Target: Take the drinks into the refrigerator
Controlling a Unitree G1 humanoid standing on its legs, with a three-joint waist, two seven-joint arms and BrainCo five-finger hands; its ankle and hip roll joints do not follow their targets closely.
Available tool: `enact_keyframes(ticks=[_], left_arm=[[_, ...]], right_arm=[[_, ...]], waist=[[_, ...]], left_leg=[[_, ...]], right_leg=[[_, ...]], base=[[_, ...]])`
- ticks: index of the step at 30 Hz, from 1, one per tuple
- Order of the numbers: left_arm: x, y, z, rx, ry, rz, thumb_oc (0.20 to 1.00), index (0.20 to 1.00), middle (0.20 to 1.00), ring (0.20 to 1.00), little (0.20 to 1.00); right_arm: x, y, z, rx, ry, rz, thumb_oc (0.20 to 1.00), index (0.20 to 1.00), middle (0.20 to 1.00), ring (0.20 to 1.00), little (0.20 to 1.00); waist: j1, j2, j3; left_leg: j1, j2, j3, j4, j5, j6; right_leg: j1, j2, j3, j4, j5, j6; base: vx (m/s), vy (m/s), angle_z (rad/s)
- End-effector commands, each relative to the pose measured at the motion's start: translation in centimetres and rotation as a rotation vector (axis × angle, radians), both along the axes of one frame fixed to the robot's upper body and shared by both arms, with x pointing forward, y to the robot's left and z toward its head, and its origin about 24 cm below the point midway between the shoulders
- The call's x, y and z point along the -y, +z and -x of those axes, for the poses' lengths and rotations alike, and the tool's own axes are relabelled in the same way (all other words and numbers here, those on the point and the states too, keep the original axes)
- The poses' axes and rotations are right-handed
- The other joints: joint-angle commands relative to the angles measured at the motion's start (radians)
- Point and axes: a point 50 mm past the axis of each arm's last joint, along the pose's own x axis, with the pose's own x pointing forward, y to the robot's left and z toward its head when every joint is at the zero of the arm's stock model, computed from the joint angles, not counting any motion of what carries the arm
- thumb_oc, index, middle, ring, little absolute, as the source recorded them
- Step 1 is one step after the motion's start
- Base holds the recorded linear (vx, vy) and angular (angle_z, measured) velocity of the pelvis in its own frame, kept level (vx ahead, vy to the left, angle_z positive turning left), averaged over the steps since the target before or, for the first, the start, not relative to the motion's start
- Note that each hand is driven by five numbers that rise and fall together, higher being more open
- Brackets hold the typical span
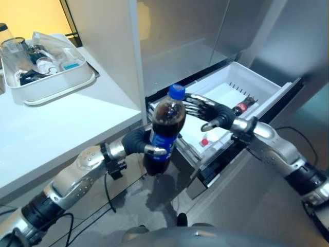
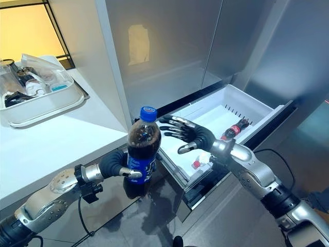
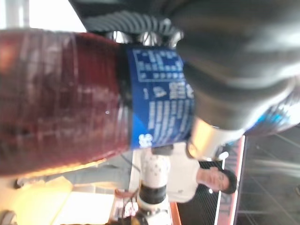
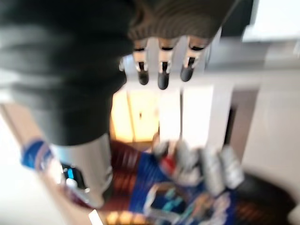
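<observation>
Left robot hand (image 1: 138, 141) clamped round cola bottle (image 1: 165, 128); right robot hand (image 2: 191, 135) spread open.

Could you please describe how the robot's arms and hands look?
Both arms are silver-grey with rounded joint housings and dark bands near the elbows. Each wrist and hand back wears a dark ribbed cover. The left hand and right hand have silver fingers with dark tips.

Bright indoor light, blurred wrist views

Dark cola bottle (image 1: 165, 131) — blue cap, blue label.
</observation>
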Motion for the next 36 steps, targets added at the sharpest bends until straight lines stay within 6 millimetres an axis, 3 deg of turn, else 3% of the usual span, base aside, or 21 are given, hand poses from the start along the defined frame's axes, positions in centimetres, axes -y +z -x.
enact_keyframes(ticks=[1,9,19,30,31,32,34,35,36], left_arm=[[1.8,4.3,-0.2,0.153,-0.088,0.188,0.200,0.200,0.200,0.200,0.200],[2.0,3.8,-0.6,0.135,-0.058,0.206,0.200,0.200,0.200,0.200,0.200],[2.0,3.7,-0.7,0.135,-0.047,0.213,0.200,0.200,0.200,0.200,0.200],[1.9,3.8,-0.5,0.130,-0.067,0.188,0.200,0.200,0.200,0.200,0.200],[2.0,3.9,-0.5,0.133,-0.071,0.186,0.200,0.200,0.200,0.200,0.200],[2.1,4.0,-0.5,0.136,-0.077,0.184,0.200,0.200,0.200,0.200,0.200],[2.1,4.0,-0.5,0.138,-0.080,0.183,0.200,0.200,0.200,0.200,0.200],[2.2,4.1,-0.5,0.141,-0.083,0.184,0.200,0.200,0.200,0.200,0.200],[2.3,4.1,-0.5,0.143,-0.085,0.187,0.200,0.200,0.200,0.200,0.200]], right_arm=[[-1.3,2.6,0.1,0.052,0.067,-0.115,1.000,1.000,1.000,1.000,1.000],[-4.0,1.8,1.9,-0.030,0.196,-0.216,1.000,1.000,1.000,1.000,1.000],[-5.6,2.3,3.6,-0.034,0.321,-0.228,1.000,1.000,1.000,1.000,1.000],[-5.0,2.7,4.1,0.001,0.340,-0.146,1.000,1.000,1.000,1.000,1.000],[-5.0,2.7,4.1,-0.006,0.342,-0.143,0.805,0.805,0.805,0.805,0.805],[-5.0,2.6,4.1,-0.016,0.347,-0.139,0.749,0.749,0.749,0.749,0.749],[-5.0,2.4,4.1,-0.027,0.348,-0.137,0.413,0.413,0.413,0.413,0.413],[-5.0,2.2,4.1,-0.046,0.349,-0.133,0.200,0.200,0.200,0.200,0.200],[-5.0,2.1,4.1,-0.058,0.352,-0.139,0.200,0.200,0.200,0.200,0.200]], waist=[[0.039,-0.002,-0.041],[0.042,0.001,-0.037],[0.042,0.003,-0.035],[0.039,0.001,-0.038],[0.038,0.001,-0.038],[0.038,0.001,-0.038],[0.039,0.001,-0.038],[0.038,0.000,-0.037],[0.038,0.000,-0.037]], left_leg=[[0.017,-0.010,-0.033,0.001,-0.061,0.009],[0.011,-0.010,-0.035,0.001,-0.058,0.012],[0.008,-0.011,-0.034,0.001,-0.056,0.013],[0.002,-0.009,-0.037,0.001,-0.050,0.009],[0.002,-0.009,-0.038,0.001,-0.050,0.009],[0.001,-0.009,-0.038,0.001,-0.050,0.009],[0.001,-0.009,-0.039,0.001,-0.050,0.009],[0.000,-0.010,-0.040,0.001,-0.049,0.008],[-0.001,-0.010,-0.041,0.001,-0.050,0.008]], right_leg=[[-0.007,-0.046,-0.037,0.133,-0.070,0.102],[-0.009,-0.048,-0.037,0.132,-0.067,0.102],[-0.013,-0.050,-0.036,0.133,-0.064,0.101],[-0.013,-0.050,-0.038,0.130,-0.060,0.102],[-0.014,-0.050,-0.039,0.130,-0.060,0.101],[-0.014,-0.050,-0.039,0.130,-0.060,0.101],[-0.014,-0.050,-0.039,0.130,-0.060,0.101],[-0.014,-0.050,-0.041,0.129,-0.059,0.101],[-0.014,-0.051,-0.042,0.129,-0.059,0.101]], base=[[0.00,0.000,0.00],[0.00,0.000,0.00],[0.00,0.000,0.00],[0.00,0.000,0.00],[0.00,0.000,0.00],[0.00,0.000,0.00],[0.00,0.000,0.00],[0.00,0.000,0.00],[0.00,0.000,0.00]])
